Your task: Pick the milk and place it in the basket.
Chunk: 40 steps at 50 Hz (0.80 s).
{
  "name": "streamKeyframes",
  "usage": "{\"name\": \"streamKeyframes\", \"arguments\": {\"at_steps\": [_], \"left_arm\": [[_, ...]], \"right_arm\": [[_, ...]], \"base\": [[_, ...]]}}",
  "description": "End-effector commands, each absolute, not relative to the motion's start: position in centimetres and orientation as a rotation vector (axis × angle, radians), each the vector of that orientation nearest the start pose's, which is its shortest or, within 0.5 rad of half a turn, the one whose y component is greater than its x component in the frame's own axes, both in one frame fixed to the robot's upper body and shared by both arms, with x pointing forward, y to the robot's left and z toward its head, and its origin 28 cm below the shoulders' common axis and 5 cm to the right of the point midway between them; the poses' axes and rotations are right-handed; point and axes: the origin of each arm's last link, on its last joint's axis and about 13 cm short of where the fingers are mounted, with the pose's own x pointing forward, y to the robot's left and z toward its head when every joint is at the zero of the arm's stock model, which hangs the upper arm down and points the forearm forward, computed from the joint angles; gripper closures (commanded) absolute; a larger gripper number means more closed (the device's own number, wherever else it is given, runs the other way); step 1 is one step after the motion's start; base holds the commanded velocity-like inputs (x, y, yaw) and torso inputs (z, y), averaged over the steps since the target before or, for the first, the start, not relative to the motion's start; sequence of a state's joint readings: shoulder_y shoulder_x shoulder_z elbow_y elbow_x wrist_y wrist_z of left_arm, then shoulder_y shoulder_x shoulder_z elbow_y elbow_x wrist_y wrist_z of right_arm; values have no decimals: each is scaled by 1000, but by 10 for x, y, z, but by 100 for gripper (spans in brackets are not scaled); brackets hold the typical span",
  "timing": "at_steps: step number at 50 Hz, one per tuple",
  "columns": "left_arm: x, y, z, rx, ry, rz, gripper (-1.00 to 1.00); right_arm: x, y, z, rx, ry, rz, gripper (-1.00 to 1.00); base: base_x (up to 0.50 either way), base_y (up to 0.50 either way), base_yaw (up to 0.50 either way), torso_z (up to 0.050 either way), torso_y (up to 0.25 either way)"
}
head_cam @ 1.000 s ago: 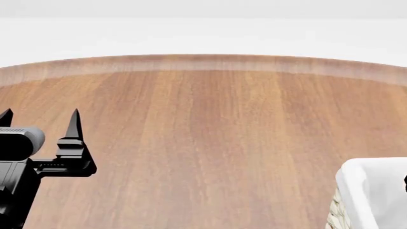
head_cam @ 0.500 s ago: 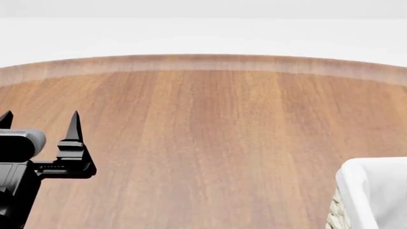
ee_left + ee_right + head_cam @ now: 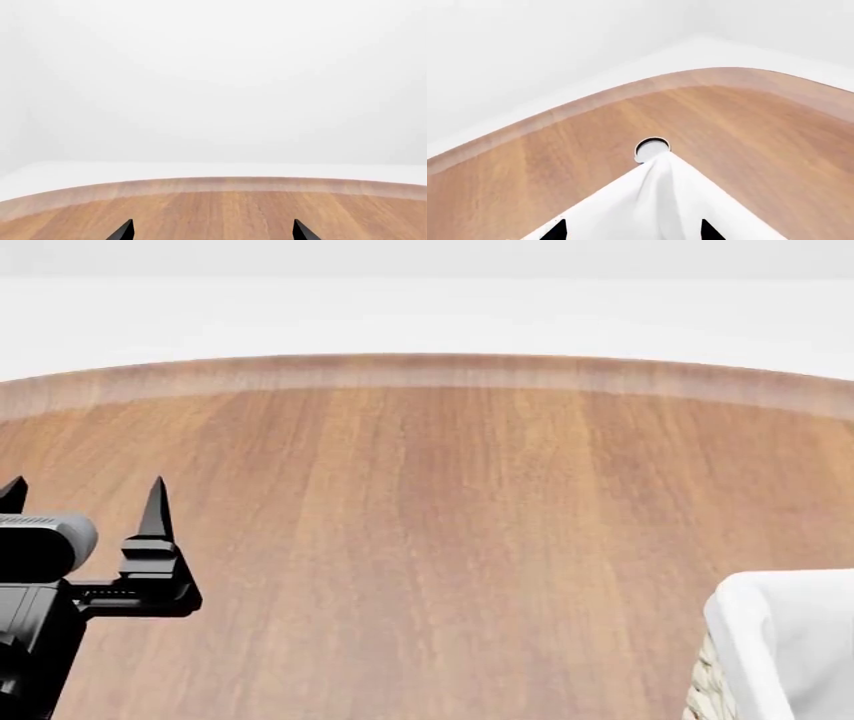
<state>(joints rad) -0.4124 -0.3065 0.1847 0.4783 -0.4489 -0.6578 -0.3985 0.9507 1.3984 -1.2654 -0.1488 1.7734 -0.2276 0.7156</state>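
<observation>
The milk is not in any view. The basket [image 3: 781, 640], cream wicker with a white cloth lining, shows only a corner at the head view's bottom right. In the right wrist view its cloth-covered corner [image 3: 654, 200] fills the lower part, and my right gripper [image 3: 632, 230] hangs open above that lining with nothing between its fingertips. My left gripper [image 3: 84, 490] is at the far left over bare wood, open and empty. In the left wrist view the left gripper [image 3: 213, 230] shows two wide-apart tips.
The round wooden table [image 3: 427, 500] has its far edge [image 3: 427, 370] against a white background. A small round grey disc with a dark rim [image 3: 652, 147] lies on the wood just beyond the basket's corner.
The left gripper has sunk slightly in the head view. A dark bit of the right arm at the right edge over the basket has left that view.
</observation>
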Motion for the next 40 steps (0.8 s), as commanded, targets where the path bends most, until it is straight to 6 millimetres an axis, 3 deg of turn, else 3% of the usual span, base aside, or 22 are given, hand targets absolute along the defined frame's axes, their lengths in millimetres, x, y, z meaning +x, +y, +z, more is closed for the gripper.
{"name": "streamKeyframes", "arguments": {"at_steps": [1,8,12,15,21,31,40], "left_arm": [[256,210,159,-8,-135,9,-100],[255,210,160,-10,-137,9,-100],[256,209,160,-9,-137,8,-100],[255,208,161,-9,-138,6,-100],[255,207,161,-9,-138,0,-100],[254,202,161,-7,-137,-13,-100],[253,201,162,-5,-142,-19,-100]], "right_arm": [[233,-271,202,269,156,-453,-100],[232,-268,209,250,136,-444,-100],[236,-254,223,202,96,-362,-100],[243,-230,237,94,61,-272,-100],[260,-182,242,1,22,-69,-100],[275,-141,228,-32,-41,107,-100],[276,-120,218,-140,-78,125,-100]], "base": [[0,0,0,0,0],[0,0,0,0,0],[0,0,0,0,0],[0,0,0,0,0],[0,0,0,0,0],[0,0,0,0,0],[0,0,0,0,0]]}}
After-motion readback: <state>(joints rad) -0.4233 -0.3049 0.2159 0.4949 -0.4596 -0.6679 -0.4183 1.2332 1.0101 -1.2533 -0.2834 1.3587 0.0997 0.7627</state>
